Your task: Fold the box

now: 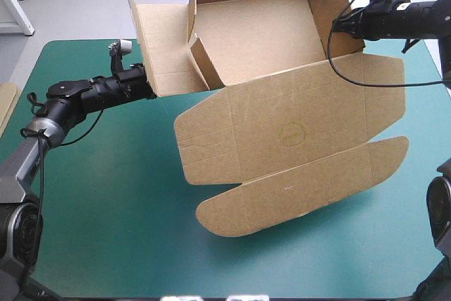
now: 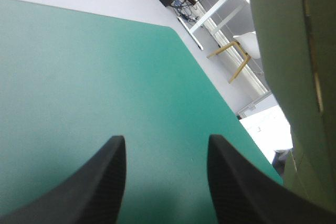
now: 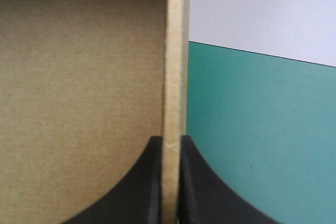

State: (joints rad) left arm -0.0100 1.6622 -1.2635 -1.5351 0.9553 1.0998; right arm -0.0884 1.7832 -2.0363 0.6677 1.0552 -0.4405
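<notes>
the brown box [image 1: 282,128] was on the middle and far part of the table [image 1: 106,195], which had a teal-green cover. it was half made. its tray part was at the far side with walls standing up, and you could look down into it. the wide lid lay open toward the near side, with a long flap with round ends on its edge. a dark shadow lay on the table under that flap. a loose side flap stuck out on the left of the tray.

the right tool [image 3: 170,139] came in from the right. its two black fingers [image 3: 197,182] were squeezed tight on the right wall of the box [image 3: 79,103], with the thin edge of the board between them. one finger was inside the tray and one was outside it.

the left tool [image 2: 165,138] came in from the left. its fingers [image 2: 105,182] stood wide apart and held nothing. only the bare cover [image 2: 79,77] showed between them. the box [image 2: 294,77] stood just beside this tool, by the loose side flap. i could not tell if the tool touched it.

a bit more board [image 1: 5,107] peeked out at the left edge of the table.
</notes>
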